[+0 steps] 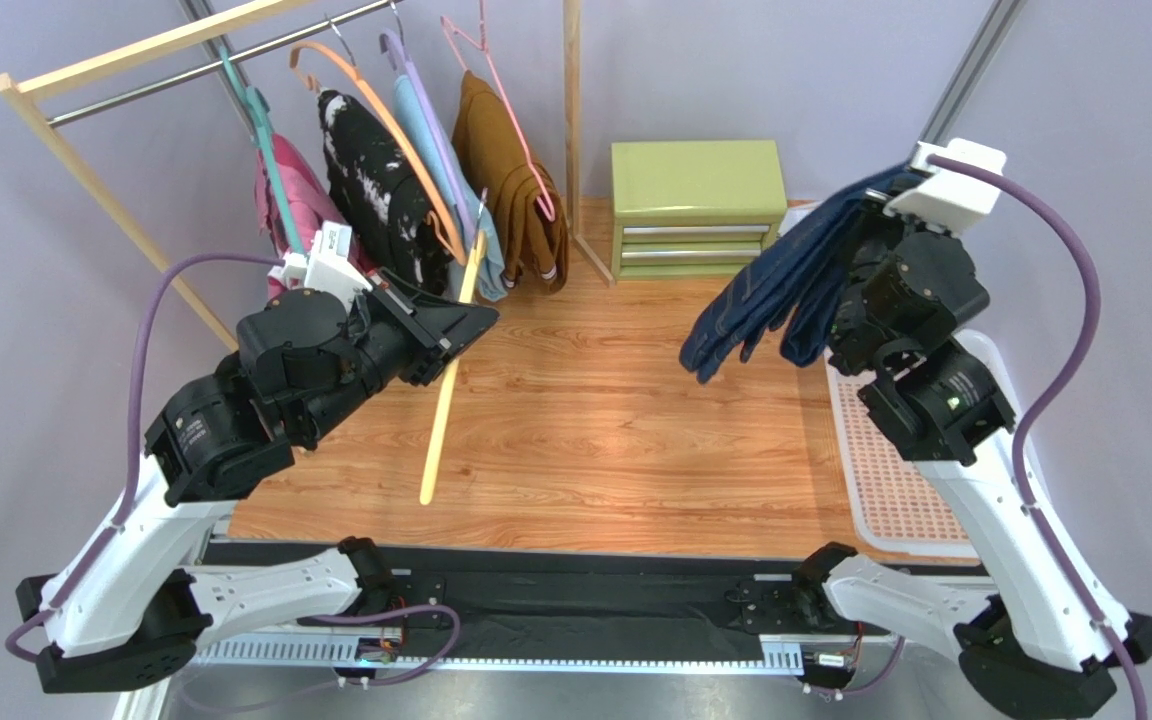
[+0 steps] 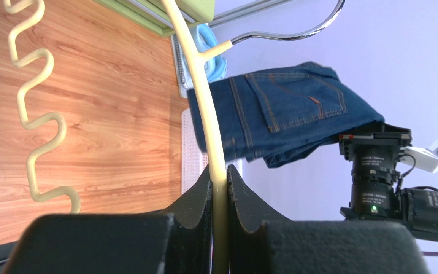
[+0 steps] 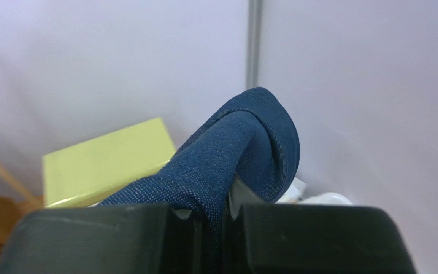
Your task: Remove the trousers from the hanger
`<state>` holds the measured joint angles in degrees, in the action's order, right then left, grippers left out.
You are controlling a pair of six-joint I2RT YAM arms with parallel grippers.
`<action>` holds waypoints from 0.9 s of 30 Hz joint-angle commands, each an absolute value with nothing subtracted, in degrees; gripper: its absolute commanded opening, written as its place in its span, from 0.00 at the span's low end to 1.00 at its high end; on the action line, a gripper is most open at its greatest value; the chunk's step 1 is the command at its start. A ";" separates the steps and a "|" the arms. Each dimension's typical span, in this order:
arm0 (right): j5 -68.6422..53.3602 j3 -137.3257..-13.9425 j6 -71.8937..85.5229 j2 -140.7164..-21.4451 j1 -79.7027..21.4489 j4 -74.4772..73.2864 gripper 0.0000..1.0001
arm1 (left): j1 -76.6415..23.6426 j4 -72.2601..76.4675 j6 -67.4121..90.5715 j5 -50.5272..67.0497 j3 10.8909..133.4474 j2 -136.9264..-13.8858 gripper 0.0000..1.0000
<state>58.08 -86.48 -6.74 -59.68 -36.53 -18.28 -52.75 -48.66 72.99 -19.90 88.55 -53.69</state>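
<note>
My right gripper [image 1: 880, 225] is shut on the dark navy trousers [image 1: 778, 285] and holds them in the air at the right, clear of the hanger; the fabric bulges up between the jaws in the right wrist view [image 3: 244, 148]. My left gripper [image 1: 465, 323] is shut on a pale yellow hanger [image 1: 444, 405], bare, hanging down over the wooden table. In the left wrist view the hanger's arm [image 2: 207, 114] runs up between the jaws, the trousers [image 2: 290, 114] beyond. The pink blotched trousers [image 1: 285, 192] hang on a teal hanger on the rack.
A wooden clothes rack [image 1: 117, 68] at the back left holds a black white-splotched garment [image 1: 372, 180], a light blue one and a brown one [image 1: 507, 173]. A green drawer box [image 1: 695, 203] stands at the back. A white perforated tray [image 1: 883, 480] lies at the right.
</note>
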 commanded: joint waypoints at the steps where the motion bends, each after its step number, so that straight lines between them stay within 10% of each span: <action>1: 57.66 -82.46 -6.50 -54.06 -28.86 -16.78 0.00 | -52.56 -45.70 68.82 -20.31 91.14 -53.35 0.00; 27: 58.19 -61.44 -13.62 -38.50 3.07 -19.25 0.00 | -51.59 -47.72 61.96 -9.93 94.31 -56.25 0.00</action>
<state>58.52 -62.28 -10.46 -40.64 2.09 -23.46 -52.01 -49.15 65.21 -12.05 92.12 -55.90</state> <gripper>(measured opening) 0.070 0.139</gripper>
